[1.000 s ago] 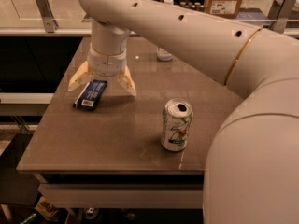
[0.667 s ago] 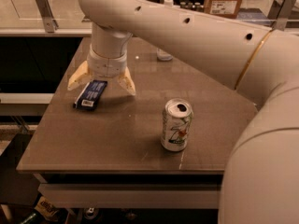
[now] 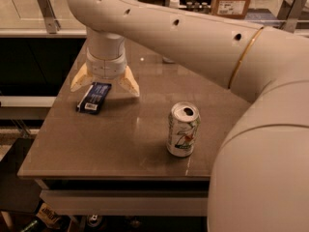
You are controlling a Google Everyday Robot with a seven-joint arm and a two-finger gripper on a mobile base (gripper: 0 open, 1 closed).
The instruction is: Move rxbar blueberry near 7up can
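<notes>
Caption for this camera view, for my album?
Open gripper poised over the rxbar blueberry; the 7up can stands apart, upright, on the table.

Brown table (image 3: 96,144) with a can, a snack bar and a gripper set down over the bar.

The 7up can (image 3: 183,129) stands upright on the smooth brown tabletop, near the front edge, its opened top showing. The rxbar blueberry (image 3: 93,97) lies flat, well apart from the can, to the can's left and farther back, its long side slanting and its white label end pointing toward the front-left. The gripper (image 3: 105,87) is also left of and behind the can, pointing down with its fingers spread wide on either side of the bar's far end. Behind the can, at the back of the table, a pale object (image 3: 168,60) shows only partly from behind the arm.
</notes>
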